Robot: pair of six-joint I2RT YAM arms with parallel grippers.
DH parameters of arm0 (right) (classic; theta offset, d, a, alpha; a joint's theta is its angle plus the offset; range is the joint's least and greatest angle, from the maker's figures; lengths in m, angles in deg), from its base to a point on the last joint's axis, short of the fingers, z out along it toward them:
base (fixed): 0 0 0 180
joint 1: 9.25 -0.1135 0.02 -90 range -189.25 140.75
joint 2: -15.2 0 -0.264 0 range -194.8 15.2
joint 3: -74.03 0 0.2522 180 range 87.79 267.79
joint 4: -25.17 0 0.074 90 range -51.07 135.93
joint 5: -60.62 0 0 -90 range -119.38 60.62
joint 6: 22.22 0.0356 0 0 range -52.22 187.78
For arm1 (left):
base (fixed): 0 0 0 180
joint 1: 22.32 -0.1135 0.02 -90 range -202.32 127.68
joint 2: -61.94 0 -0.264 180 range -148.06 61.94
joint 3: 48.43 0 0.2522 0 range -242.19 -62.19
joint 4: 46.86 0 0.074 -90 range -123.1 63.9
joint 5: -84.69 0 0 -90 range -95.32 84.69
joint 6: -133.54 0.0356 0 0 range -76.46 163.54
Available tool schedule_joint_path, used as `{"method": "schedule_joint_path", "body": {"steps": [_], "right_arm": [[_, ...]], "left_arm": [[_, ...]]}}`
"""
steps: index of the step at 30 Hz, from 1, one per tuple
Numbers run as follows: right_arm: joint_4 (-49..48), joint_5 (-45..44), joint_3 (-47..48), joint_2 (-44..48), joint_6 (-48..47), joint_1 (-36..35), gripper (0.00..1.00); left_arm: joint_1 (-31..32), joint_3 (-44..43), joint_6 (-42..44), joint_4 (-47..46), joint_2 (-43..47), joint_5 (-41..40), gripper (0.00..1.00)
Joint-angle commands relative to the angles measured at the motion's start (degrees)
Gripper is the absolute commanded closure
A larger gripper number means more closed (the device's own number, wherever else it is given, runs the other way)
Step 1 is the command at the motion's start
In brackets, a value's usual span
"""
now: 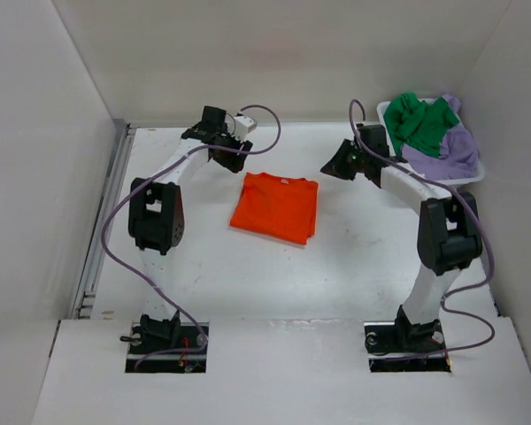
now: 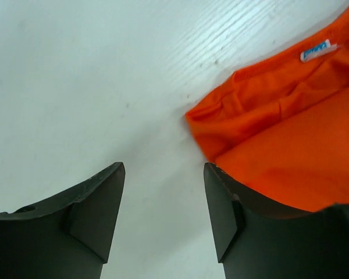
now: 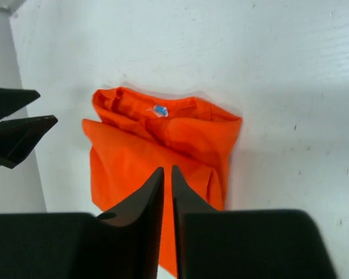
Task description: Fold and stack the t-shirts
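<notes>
Orange shirt (image 1: 275, 207) lies folded mid-table. Green shirt (image 1: 422, 124) and purple shirt (image 1: 457, 152) are heaped in the basket (image 1: 475, 175), nearest the right gripper (image 3: 167, 170), fingers together, empty. Left gripper (image 2: 163, 168) has its fingers apart beside the orange corner.

No writing can be read. The one label in sight is a small white tag (image 2: 317, 50) with blue print, at the neckline of the orange t-shirt (image 2: 291, 133) lying on the table (image 2: 75, 70). In the left wrist view the blue marks are blurred past reading; in the right wrist view the tag is too small to make out any letters.
</notes>
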Motion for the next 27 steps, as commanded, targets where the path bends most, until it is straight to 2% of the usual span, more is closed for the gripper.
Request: {"method": "schedule_joint_path", "body": {"steps": [1,4,9,19,27], "right_arm": [[-2.8,-4.4,-4.4,7.9,-0.5,-2.7,0.89],[-1.1,-5.1,-7.6,8.7,0.2,-6.7,0.96],[2.0,-6.0,-6.9,3.0,1.0,-9.8,0.98],[-5.1,-7.8,1.6,-7.2,4.7,-7.4,0.99],[-4.9,-6.1,6.0,-11.3,4.2,-6.0,0.98]], "left_arm": [[0.2,5.5,-3.1,-4.3,12.5,0.0,0.44],[2.5,10.1,-2.8,-3.8,14.7,4.3,0.47],[4.6,12.0,-3.4,-3.7,10.6,6.2,0.53],[3.3,1.6,-8.9,-6.2,-1.7,0.2,0.49],[1.1,-3.5,-14.4,-7.9,-3.1,-4.1,0.44]]}}
